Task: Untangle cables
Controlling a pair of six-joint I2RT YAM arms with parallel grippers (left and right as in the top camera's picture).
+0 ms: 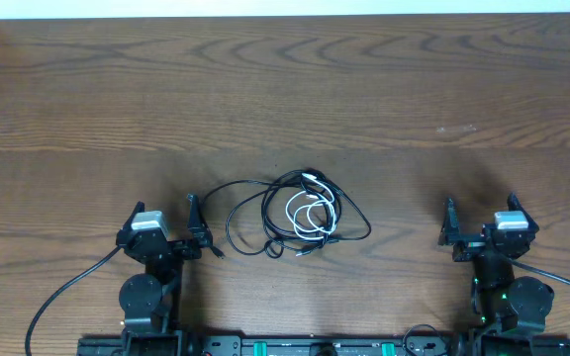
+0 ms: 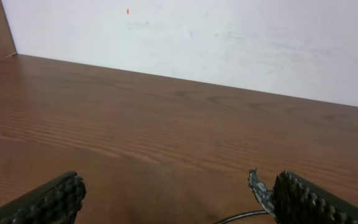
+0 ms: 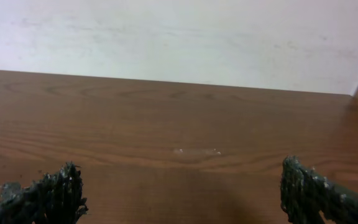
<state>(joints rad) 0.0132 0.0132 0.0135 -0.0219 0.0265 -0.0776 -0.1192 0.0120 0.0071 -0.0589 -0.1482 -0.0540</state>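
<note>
Left gripper (image 2: 179,186), wooden table (image 2: 166,112), whitish wall (image 2: 229,37)

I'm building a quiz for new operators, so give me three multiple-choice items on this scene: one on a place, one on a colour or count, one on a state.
1. Where does the cable tangle lie?
A. between the left end effector and the right end effector
B. at the far left corner
C. against the far edge

2. How many white cables are in it?
A. none
B. one
C. four

3. How do the end effectors stand?
A. both shut
B. left shut on a cable
C. both open, nothing gripped

Key:
1 A, the overhead view shows it between them.
2 B, a single white cable loops in the tangle.
3 C, both wrist views show the fingers spread wide.
</note>
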